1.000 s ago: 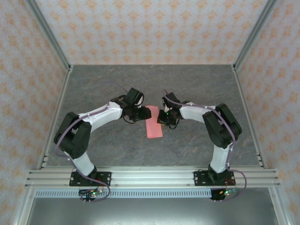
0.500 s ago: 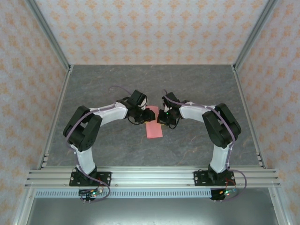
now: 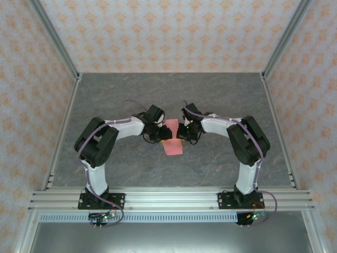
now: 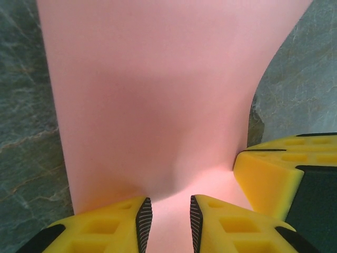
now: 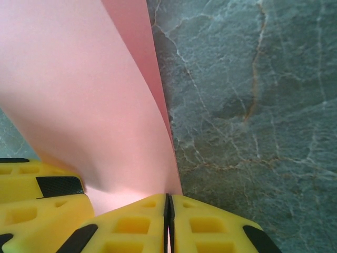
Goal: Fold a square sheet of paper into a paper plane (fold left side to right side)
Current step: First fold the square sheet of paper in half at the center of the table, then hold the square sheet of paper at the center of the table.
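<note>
– At mid-table (image 3: 221, 100), where is the square sheet of paper (image 3: 174, 145) found, and how is it held?
– It is seen from above as a narrow salmon-pink strip lying between the two grippers. One edge is pinched by the right gripper (image 5: 168, 213), whose jaws are pressed together on it. The jaws of the left gripper (image 4: 167, 224) are set slightly apart, with pink paper showing in the gap. Whether anything is gripped there cannot be told.
– How much of the task is judged done?
– The side-to-side fold is judged to be in hand. The sheet is curved up off the table, and no flat, pressed crease is seen. No pointed nose or wings have been formed, so the paper plane is yet to be shaped.
– Can any brand, label or writing be read?
– None can be made out on the paper or on the grippers.
</note>
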You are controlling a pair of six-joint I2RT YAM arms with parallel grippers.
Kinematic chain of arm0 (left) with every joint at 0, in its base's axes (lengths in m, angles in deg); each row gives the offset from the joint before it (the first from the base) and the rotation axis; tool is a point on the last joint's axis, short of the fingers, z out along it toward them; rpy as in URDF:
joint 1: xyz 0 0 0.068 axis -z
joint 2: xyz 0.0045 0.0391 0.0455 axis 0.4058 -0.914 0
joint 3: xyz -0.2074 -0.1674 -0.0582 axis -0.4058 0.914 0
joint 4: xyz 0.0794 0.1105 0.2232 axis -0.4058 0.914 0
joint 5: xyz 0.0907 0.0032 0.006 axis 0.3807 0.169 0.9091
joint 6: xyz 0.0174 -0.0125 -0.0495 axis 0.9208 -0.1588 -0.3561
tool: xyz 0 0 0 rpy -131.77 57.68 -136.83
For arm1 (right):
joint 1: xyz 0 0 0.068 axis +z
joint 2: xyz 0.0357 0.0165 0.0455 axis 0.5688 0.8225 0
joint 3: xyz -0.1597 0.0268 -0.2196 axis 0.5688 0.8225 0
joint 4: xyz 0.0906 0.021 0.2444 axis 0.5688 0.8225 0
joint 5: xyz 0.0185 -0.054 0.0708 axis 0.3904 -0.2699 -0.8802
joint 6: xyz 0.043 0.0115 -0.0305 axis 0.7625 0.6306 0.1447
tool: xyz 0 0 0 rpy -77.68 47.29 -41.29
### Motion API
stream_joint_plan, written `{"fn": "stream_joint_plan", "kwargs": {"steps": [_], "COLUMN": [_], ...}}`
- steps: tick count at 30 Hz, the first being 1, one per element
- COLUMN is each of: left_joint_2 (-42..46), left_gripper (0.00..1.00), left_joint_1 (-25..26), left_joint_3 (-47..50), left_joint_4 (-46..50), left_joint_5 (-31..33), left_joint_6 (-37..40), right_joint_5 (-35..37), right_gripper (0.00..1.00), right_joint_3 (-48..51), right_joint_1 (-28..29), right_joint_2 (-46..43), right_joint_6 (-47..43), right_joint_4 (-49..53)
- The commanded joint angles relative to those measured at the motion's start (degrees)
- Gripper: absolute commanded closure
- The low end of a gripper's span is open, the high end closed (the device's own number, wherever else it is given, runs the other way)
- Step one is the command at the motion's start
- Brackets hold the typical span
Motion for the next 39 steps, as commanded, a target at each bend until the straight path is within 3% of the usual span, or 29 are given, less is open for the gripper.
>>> {"fn": "stream_joint_plan", "kwargs": {"steps": [1, 12, 18, 23, 31, 39], "left_joint_2": [0.65, 7.2, 10.14, 7.04, -0.51, -0.83], "left_gripper": [0.69, 0.69, 0.73, 0.75, 0.75, 0.75], "left_joint_1": [-1.89, -5.71, -5.0, -2.04, -1.55, -1.07], "left_joint_3": [2.87, 6.5, 6.45, 2.73, -1.26, 0.99], "left_joint_4": [2.66, 3.44, -2.85, -3.94, -4.99, -4.0], "left_joint_5": [3.44, 2.47, -3.46, -4.65, -3.15, -1.18], "left_joint_6": [1.73, 4.46, 3.62, 3.4, 2.56, 2.67], "right_joint_5": [4.54, 4.76, 4.84, 4.79, 4.65, 2.41], "right_gripper": [0.88, 0.89, 0.89, 0.89, 0.89, 0.89], "right_joint_3": [1.06, 0.97, 0.92, 0.79, 0.71, 2.13], "right_joint_1": [0.41, 0.4, 0.41, 0.4, 0.49, 0.53], "right_joint_2": [3.94, 3.83, 3.78, 3.7, 3.7, 2.01], "right_joint_6": [-1.19, -1.38, -1.29, -1.2, -1.27, -1.31], "right_joint_4": [4.94, 5.42, 5.39, 5.39, 5.41, 1.44]}}
